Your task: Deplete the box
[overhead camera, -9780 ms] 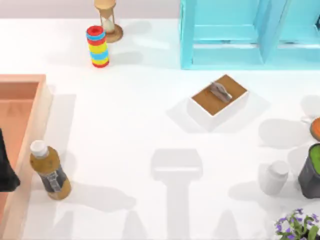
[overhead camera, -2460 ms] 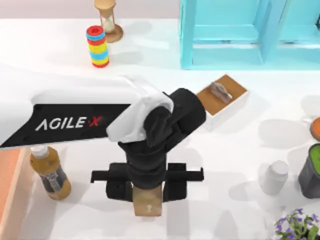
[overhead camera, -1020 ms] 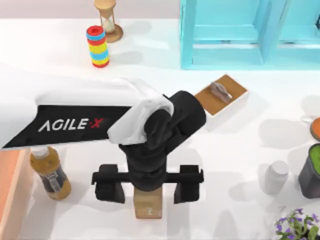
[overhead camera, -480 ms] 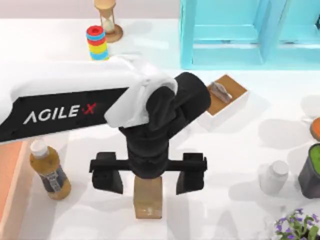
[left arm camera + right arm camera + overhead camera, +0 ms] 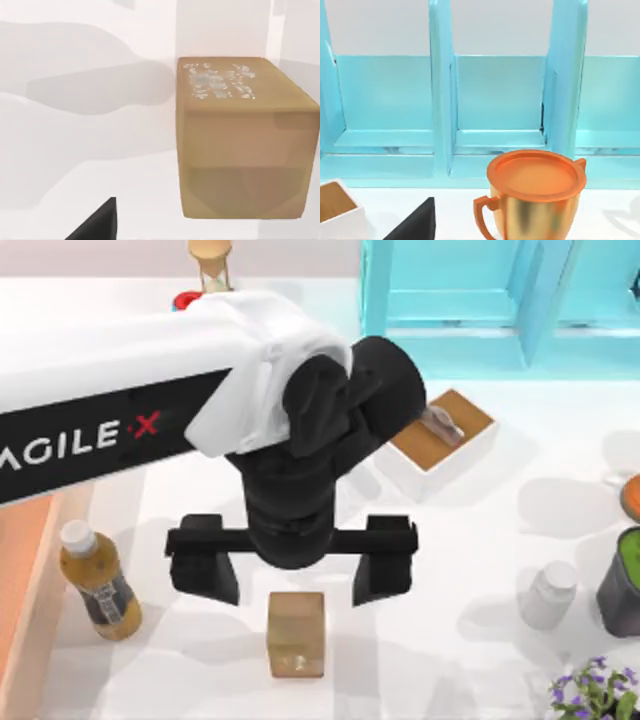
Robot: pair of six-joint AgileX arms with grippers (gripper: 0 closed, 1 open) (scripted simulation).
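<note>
Where shadows fall, white table [image 5: 470, 660].

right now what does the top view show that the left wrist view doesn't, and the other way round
The top view alone gives the setting: the left gripper open above the table, the box at the left edge, a brown bottle beside it, the white box with a brown top, the blue shelf unit and a small white bottle.

The left wrist view alone shows the pale mottled patch on the cube's top up close.

Both show the tan wooden cube standing free on the table, with no finger touching it.
</note>
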